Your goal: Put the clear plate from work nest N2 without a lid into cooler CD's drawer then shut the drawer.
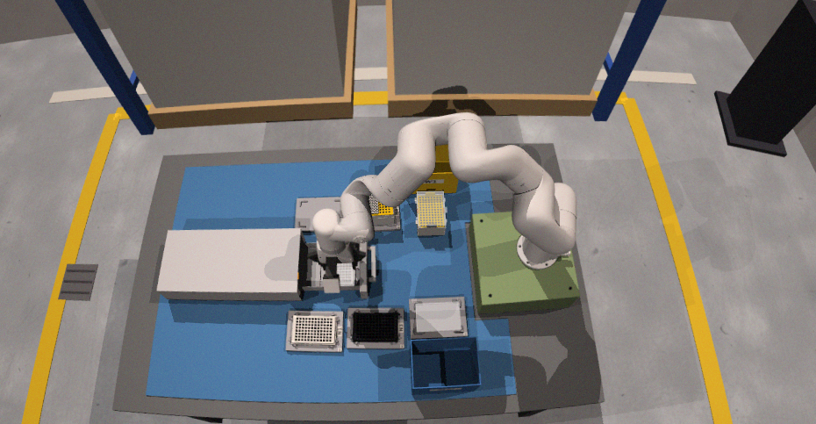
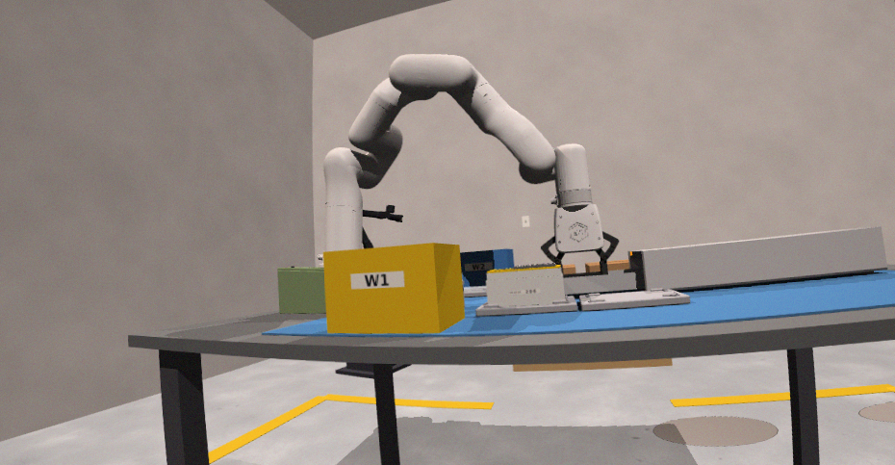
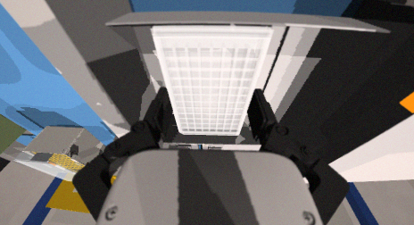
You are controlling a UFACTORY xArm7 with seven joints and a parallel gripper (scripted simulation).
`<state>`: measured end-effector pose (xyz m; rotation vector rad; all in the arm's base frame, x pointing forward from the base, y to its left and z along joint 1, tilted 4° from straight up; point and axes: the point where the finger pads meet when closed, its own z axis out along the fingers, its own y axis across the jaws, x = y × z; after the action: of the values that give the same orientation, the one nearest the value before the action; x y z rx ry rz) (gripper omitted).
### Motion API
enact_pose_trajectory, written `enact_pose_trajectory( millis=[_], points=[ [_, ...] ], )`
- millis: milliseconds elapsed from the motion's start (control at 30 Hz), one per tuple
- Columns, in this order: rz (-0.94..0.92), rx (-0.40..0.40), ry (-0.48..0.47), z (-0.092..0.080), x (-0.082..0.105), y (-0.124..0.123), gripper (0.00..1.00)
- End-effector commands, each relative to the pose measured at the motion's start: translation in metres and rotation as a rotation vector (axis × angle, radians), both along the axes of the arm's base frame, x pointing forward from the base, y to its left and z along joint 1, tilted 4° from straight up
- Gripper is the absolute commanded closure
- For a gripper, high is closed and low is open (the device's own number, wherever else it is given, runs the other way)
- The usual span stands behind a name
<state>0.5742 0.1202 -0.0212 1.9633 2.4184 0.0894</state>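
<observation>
The cooler CD point(image 1: 228, 261) is a long grey box, and its drawer point(image 1: 341, 287) stands pulled out toward the arm's base. My gripper point(image 1: 338, 265) points straight down into the drawer and is shut on the clear plate point(image 1: 346, 273), a pale gridded well plate without a lid. In the wrist view the fingers clamp the plate point(image 3: 211, 78) by its two long edges, and the drawer's side wall lies beyond it. In the side view my fingertips point(image 2: 578, 263) are down at the level of the drawer's walls point(image 2: 600, 283). I cannot tell whether the plate touches the floor. An amber patch point(image 3: 407, 102) shows at the right.
In front stand a white plate in a nest point(image 1: 311, 329), a black plate point(image 1: 373, 326), a covered nest point(image 1: 438, 316) and a blue bin point(image 1: 445, 362). Behind are an empty nest point(image 1: 312, 208), two tip boxes point(image 1: 430, 211) and the yellow bin W1 point(image 2: 391, 286). The arm stands on a green base point(image 1: 522, 261).
</observation>
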Motion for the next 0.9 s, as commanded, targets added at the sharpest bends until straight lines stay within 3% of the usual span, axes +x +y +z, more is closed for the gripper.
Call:
enact_pose_trajectory(
  millis=[0,867],
  points=[
    [0.0,0.001,-0.005,0.0013,0.0021,0.0004,1.0],
    [0.0,0.001,-0.006,-0.003,0.0024,0.0005,1.0]
  ],
)
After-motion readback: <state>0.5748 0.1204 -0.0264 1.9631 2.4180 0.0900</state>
